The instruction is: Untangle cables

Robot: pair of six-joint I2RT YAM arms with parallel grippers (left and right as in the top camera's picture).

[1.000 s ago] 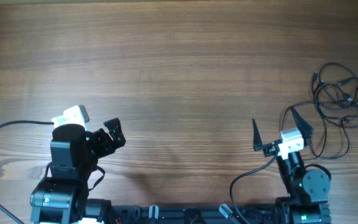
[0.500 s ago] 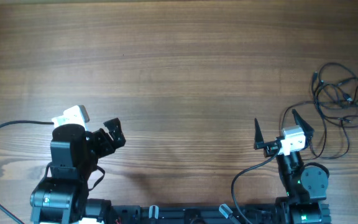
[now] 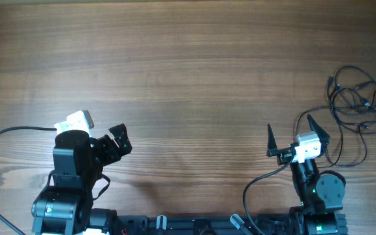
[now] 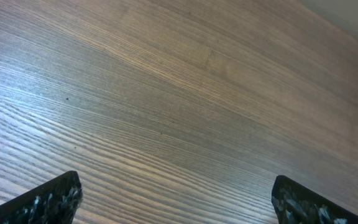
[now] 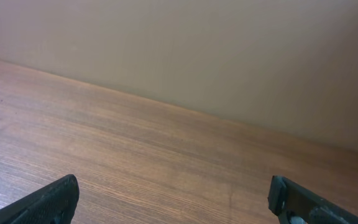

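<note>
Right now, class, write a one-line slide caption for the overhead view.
Left gripper and right gripper open, empty; tangled cables lie untouched at the table's right edge.

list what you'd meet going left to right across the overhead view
black two-finger left gripper → black two-finger right gripper → tangle of thin black cables
</note>
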